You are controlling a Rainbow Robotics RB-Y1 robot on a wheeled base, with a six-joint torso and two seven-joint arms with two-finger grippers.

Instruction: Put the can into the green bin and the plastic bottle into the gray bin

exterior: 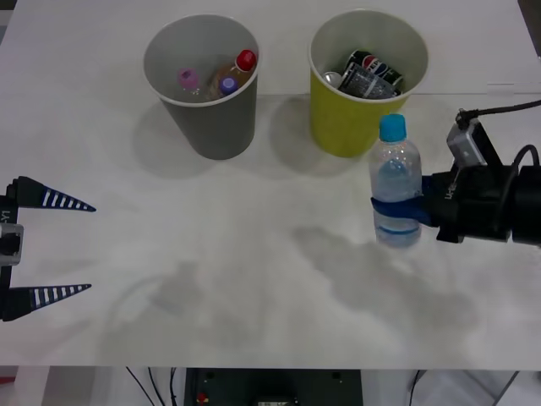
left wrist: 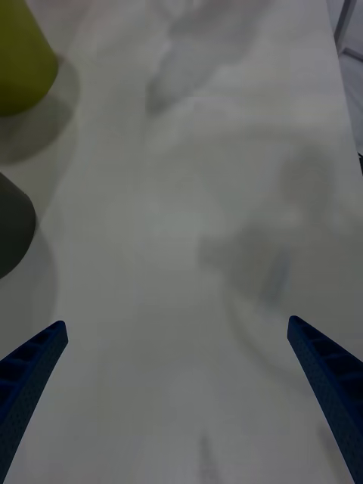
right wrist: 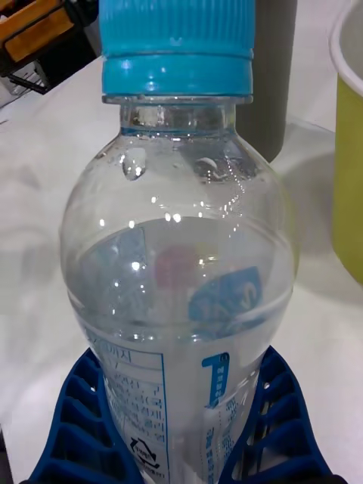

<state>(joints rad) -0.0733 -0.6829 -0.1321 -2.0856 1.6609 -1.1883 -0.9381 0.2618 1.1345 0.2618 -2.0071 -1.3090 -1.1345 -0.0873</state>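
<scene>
The plastic bottle (exterior: 396,173), clear with a light-blue cap, is held up in the air just in front of the green bin (exterior: 338,118). My right gripper (exterior: 396,209) is shut on its labelled lower half. In the right wrist view the bottle (right wrist: 178,249) rises between the blue fingers (right wrist: 83,423). Dark cans (exterior: 368,73) lie inside the green bin. The gray bin (exterior: 215,118) stands to its left and holds bottles with red, pink and purple caps. My left gripper (exterior: 91,247) hangs open at the table's left side, with nothing between its fingers (left wrist: 30,370).
The white table (exterior: 254,279) stretches bare between the two arms and toward the front edge. In the left wrist view the green bin (left wrist: 23,53) and the gray bin (left wrist: 11,227) sit well beyond the open fingers.
</scene>
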